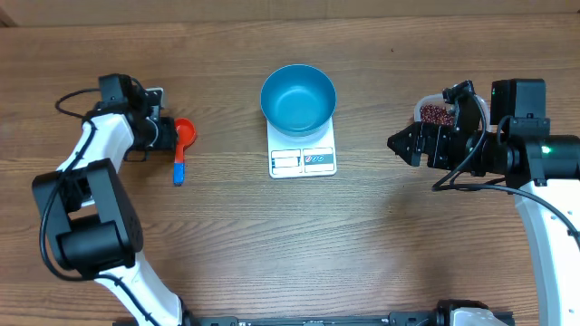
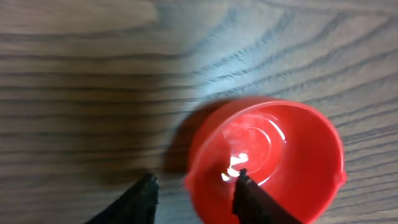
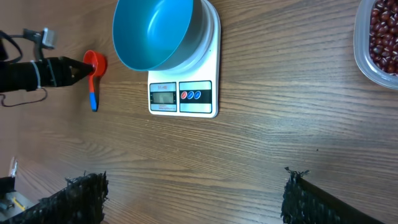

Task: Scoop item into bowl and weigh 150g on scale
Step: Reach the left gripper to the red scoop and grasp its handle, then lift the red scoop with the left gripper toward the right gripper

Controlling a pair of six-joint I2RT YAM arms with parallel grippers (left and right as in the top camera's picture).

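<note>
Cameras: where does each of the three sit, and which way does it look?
Overhead: above the table, looking straight down; both arms, the left hand and right hand show.
Left wrist: on the left arm, looking down close at the red scoop; its two fingertips show.
Right wrist: on the right arm, looking across at the blue bowl on the scale; its fingertips show.
Shared: overhead and right wrist both see bowl, scale, scoop and beans.

The wood-grain bench carried a white scale near its middle. A red scoop with a blue handle lay well apart on its left, and a clear tub stood on its right.
</note>
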